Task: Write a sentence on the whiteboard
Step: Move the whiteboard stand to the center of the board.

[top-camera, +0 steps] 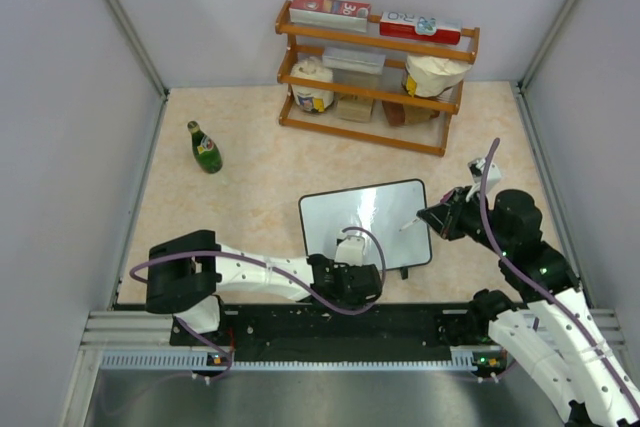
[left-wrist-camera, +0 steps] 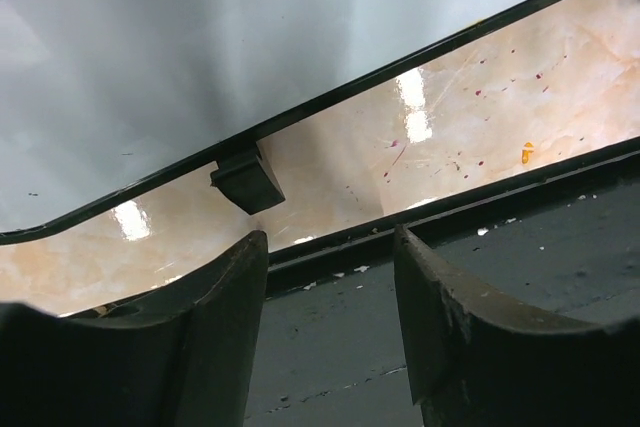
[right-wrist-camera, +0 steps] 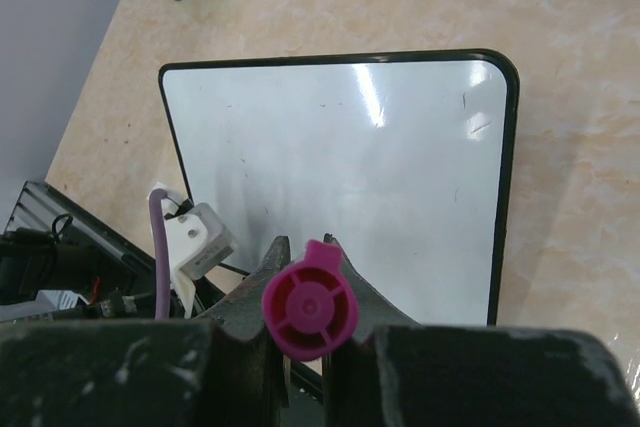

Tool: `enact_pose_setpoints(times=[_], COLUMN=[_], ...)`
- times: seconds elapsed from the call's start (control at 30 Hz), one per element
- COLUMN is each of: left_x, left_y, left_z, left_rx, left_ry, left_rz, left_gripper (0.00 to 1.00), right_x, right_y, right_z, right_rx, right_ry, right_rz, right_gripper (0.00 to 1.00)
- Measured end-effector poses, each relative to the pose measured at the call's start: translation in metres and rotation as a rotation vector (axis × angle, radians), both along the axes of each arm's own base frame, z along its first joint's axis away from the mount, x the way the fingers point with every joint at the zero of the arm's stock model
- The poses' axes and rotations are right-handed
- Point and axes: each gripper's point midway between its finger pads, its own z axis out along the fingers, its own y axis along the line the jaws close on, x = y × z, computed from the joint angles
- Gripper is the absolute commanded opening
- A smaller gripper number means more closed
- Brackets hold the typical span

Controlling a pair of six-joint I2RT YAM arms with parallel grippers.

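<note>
Whiteboard (top-camera: 335,219) lying at table (top-camera: 250,177) centre | left gripper (left-wrist-camera: 330,247) low at its near edge, jaws spread with a gap | right gripper (right-wrist-camera: 304,243) over its right edge, pinching purple marker (right-wrist-camera: 310,312)

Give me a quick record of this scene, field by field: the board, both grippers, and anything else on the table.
Whiteboard: blank, no sentence yet
Right gripper: shut on a purple-ended marker, beside the board's right edge
Left gripper: open, empty, at the board's near edge
Elsewhere: green bottle far left, wooden shelf at the back
</note>
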Motion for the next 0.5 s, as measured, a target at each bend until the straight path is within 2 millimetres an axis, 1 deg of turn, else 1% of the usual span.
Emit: enact_pose_setpoints(times=[0.3, 0.5], left_x=[0.006, 0.025], left_y=[0.002, 0.019], left_z=[0.0, -0.002], left_rx=[-0.004, 0.048], left_ry=[-0.008, -0.065], left_rz=[0.063, 0.128], left_gripper=[0.59, 0.56], right_x=[0.001, 0.001], right_y=[0.0, 0.0], right_z=[-0.001, -0.001], right_rx=[-0.005, -0.006], right_ry=[0.002, 0.003], right_rz=[-0.002, -0.002], right_gripper=[0.0, 0.0])
